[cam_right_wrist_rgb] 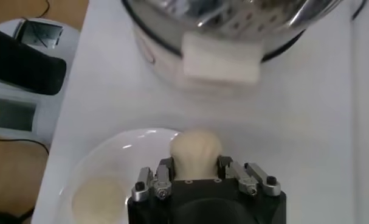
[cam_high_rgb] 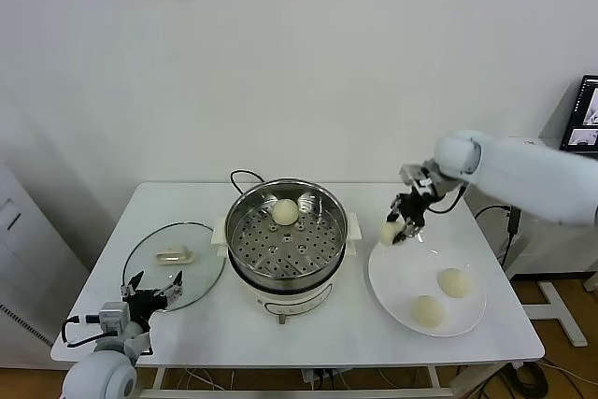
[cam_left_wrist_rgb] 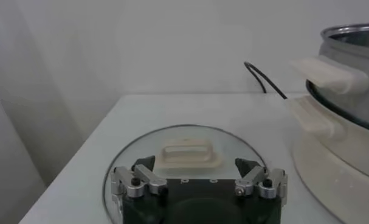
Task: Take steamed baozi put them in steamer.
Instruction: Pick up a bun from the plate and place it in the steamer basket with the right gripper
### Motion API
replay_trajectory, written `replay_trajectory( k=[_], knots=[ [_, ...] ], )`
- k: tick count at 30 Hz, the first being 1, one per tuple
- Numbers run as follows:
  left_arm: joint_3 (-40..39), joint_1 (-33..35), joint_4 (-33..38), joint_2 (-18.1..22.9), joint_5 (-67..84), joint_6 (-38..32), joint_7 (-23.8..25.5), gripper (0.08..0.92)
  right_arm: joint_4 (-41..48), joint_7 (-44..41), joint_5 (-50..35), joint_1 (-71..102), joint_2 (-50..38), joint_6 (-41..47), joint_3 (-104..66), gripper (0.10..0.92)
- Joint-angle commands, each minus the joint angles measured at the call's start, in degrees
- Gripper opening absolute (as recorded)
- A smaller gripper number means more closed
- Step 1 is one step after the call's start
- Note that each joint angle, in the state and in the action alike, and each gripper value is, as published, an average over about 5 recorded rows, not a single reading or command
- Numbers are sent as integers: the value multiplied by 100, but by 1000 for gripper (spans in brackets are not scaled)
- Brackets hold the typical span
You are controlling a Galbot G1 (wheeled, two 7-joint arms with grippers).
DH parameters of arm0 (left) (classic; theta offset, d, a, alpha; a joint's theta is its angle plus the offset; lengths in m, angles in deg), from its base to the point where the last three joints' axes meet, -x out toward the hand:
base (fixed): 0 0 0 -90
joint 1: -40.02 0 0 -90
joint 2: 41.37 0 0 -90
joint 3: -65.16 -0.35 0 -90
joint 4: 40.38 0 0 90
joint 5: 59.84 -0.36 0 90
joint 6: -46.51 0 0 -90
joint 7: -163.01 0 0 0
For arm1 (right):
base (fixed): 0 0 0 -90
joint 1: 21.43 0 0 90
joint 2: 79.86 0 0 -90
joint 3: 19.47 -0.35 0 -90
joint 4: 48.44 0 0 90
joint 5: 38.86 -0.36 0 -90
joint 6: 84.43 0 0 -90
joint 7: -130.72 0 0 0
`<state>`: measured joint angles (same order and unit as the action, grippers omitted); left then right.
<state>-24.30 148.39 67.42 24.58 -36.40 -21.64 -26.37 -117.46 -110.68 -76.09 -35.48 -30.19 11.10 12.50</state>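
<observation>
White wall behind, white surface [cam_high_rgb: 308, 334] carrying everything. Steamer [cam_high_rgb: 286, 240] sitting mid-surface w/ one baozi [cam_high_rgb: 285, 211] inside near its far wall. Plate [cam_high_rgb: 397, 277] lying to the robot's right, holding 2 more buns [cam_high_rgb: 454, 282]. Glass lid [cam_high_rgb: 210, 263] lying flat on the left. Right end effector [cam_high_rgb: 396, 230] hovering betw. plate & steamer, gripping a held baozi [cam_right_wrist_rgb: 195, 152]. Left end effector [cam_high_rgb: 151, 291] idling over lid edge, fingers spread wide.

My head cam looks down from up high at the whole worktop [cam_high_rgb: 299, 338]. My left wrist cam sits low, facing the lid [cam_left_wrist_rgb: 190, 152]. My right wrist cam looks down, v. close. All 3 share the steamer [cam_high_rgb: 286, 227].
</observation>
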Motion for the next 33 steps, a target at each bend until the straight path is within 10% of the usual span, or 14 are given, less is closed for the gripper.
replay_trajectory(
  k=[1, 33],
  knots=[
    [-12, -5, 2, 0, 5, -3, 3, 823, -428, 157, -1444, -1294, 338, 553, 549, 441],
    [21, 11, -47, -97, 123, -82, 23, 823, 72, 2281, -2148, 857, 2751, 1862, -507, 441]
  ],
)
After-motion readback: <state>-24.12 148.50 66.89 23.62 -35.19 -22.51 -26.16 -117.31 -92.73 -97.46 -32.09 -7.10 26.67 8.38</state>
